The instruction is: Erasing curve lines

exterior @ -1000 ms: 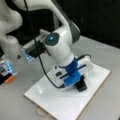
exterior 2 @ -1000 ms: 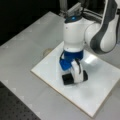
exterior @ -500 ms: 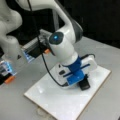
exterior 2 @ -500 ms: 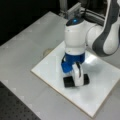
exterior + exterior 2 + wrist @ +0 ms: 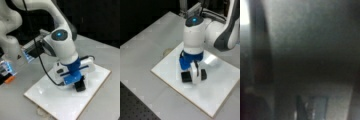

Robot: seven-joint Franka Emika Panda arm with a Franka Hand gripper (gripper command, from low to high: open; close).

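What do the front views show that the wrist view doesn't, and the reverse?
Only the front views show the gripper down on the white board with a black eraser block at its tip. No curve lines are visible. The wrist view alone shows only dark, indistinct shapes. Nothing recognisable is shared.

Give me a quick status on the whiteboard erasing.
Gripper down on white board, black block eraser pressed to surface. No curve lines visible on board. Nothing in the way.

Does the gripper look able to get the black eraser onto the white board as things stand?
Probably yes: the gripper already has the black eraser down at the white board, with nothing in between. No curve lines show.
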